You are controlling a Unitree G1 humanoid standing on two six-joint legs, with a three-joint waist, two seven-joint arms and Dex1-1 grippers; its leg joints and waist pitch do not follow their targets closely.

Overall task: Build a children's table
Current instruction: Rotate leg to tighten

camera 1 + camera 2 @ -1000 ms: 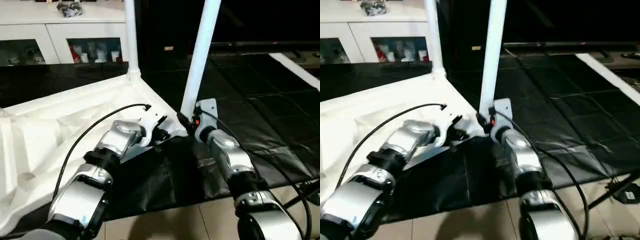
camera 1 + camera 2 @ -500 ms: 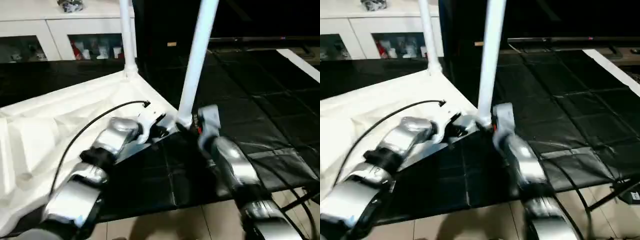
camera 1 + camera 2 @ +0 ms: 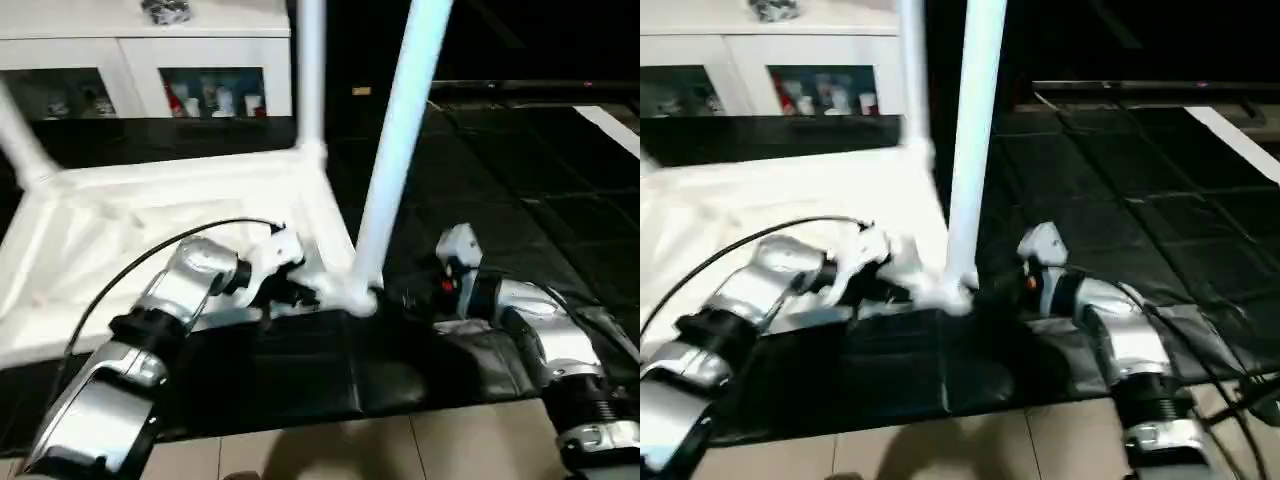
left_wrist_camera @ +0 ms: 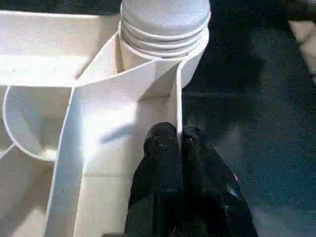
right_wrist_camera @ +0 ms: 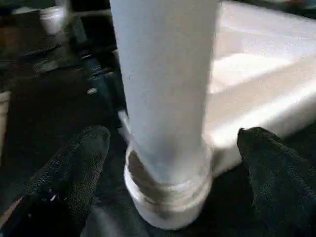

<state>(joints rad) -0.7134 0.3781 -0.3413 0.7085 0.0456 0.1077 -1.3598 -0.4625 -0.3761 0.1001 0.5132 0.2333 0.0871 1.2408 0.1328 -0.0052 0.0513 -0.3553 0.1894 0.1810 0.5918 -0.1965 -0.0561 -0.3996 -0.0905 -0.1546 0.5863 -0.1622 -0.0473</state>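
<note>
The children's table lies upside down on a black mat, its white ribbed top (image 3: pixel 150 210) facing up. Three white legs stand in corner sockets: a near one (image 3: pixel 395 150), a far one (image 3: pixel 310 70) and one at the left (image 3: pixel 20 140). My left gripper (image 3: pixel 300 293) is shut on the thin rim wall (image 4: pixel 177 106) of the top, just beside the near leg's socket (image 4: pixel 165 29). My right gripper (image 5: pixel 173 140) is open. Its fingers (image 5: pixel 79 158) stand wide on either side of the near leg's threaded base (image 5: pixel 168 197), apart from it.
A white glass-door cabinet (image 3: pixel 130 60) stands at the back. The black mat (image 3: pixel 520 180) spreads out to the right, with a white strip (image 3: pixel 610 125) along its far right. Tiled floor (image 3: pixel 350 450) begins at the mat's near edge. A black cable (image 3: pixel 150 260) loops over my left forearm.
My right gripper has opened off the near leg's base and its arm has drawn back to the right. The left gripper keeps its hold on the rim. The whole view has shifted.
</note>
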